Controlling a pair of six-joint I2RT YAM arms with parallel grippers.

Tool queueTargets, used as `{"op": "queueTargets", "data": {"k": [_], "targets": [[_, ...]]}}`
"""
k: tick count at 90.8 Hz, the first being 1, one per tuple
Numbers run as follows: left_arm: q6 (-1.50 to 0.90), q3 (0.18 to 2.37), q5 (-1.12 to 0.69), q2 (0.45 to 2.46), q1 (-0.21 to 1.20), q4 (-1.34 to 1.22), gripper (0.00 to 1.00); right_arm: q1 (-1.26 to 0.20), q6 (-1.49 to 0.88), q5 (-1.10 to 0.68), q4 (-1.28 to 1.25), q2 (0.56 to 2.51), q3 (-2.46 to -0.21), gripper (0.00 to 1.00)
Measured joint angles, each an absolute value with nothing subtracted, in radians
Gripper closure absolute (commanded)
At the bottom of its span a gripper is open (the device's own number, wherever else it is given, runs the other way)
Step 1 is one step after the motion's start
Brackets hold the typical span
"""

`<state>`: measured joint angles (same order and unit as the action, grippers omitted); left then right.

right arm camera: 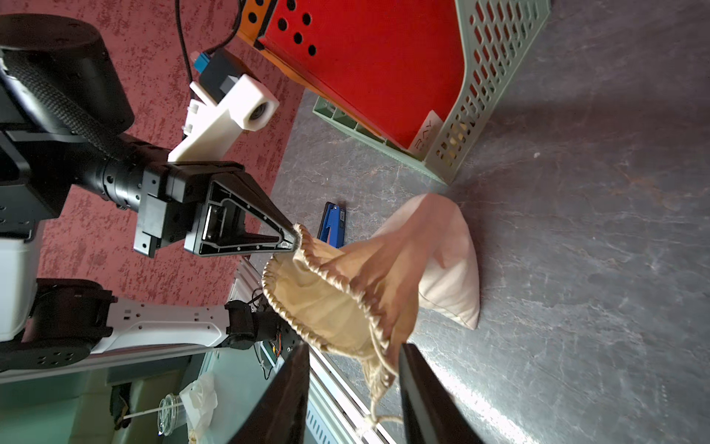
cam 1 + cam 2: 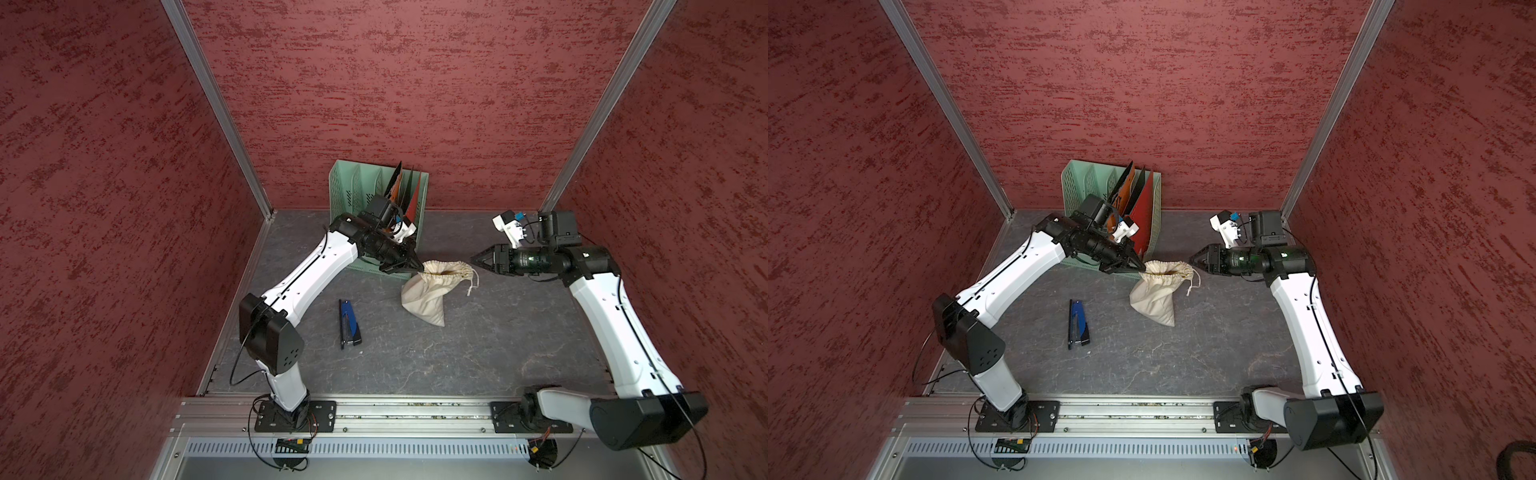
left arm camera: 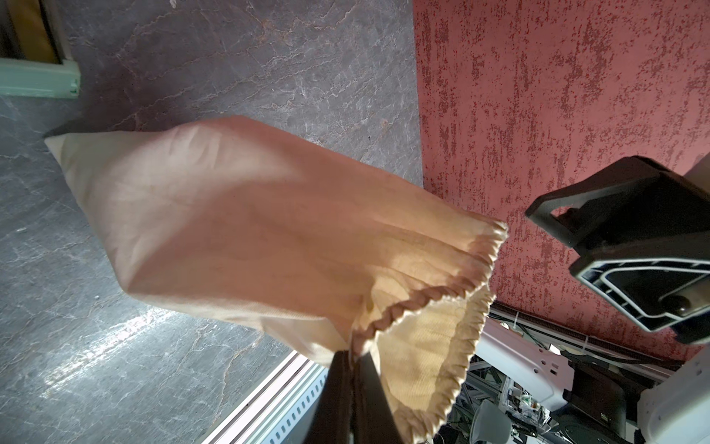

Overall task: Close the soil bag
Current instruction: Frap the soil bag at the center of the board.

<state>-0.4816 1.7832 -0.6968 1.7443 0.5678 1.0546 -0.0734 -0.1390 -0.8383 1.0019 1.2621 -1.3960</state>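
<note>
Soil bag (image 2: 428, 297) sits mid-table (image 2: 519, 345), between the two arms. Nearest the front is a blue stapler (image 2: 349, 324), apart from the bag and not involved. Next, the bag's bottom corner rests on the table, pointing frontward. Cloth is cream and creased, the lower part plump, the upper part slack and twisted as it rises to the mouth. Mouth is lifted off the surface, rim gathered in small pleats but gaping wide; yellowish inside, contents not visible. Left gripper (image 2: 417, 266) is clamped tight on the rim on its side, holding the mouth up. Opposite, right gripper (image 2: 475, 258) is just beside the rim with jaws apart. Its wrist view shows the cords (image 1: 378, 384) hanging loose between the jaws, knotted end dangling, nothing pinched. Step as I read it: anchor set, cord grab pending, bag not closed. Next move likely calls for the right jaws to shut on both cords near the rim. Then the left gripper opens to let go of the rim. Cords are thin and slack, easy to miss. Farthest back, a green file rack (image 2: 357, 187) stands against the wall.
</note>
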Motion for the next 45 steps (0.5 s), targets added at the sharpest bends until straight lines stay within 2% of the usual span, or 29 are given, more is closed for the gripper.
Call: {"op": "queueTargets", "data": {"k": [19,45], "targets": [[-0.481,1.798,-0.697,1.744,0.568,1.077,1.0,-0.015,-0.087,-0.938,0.987,1.262,-1.327,0.58],[-0.481,1.808,-0.697,1.745,0.568,1.085,1.0,-0.006,-0.062,-1.021,0.961,1.264,-1.285,0.59]]}}
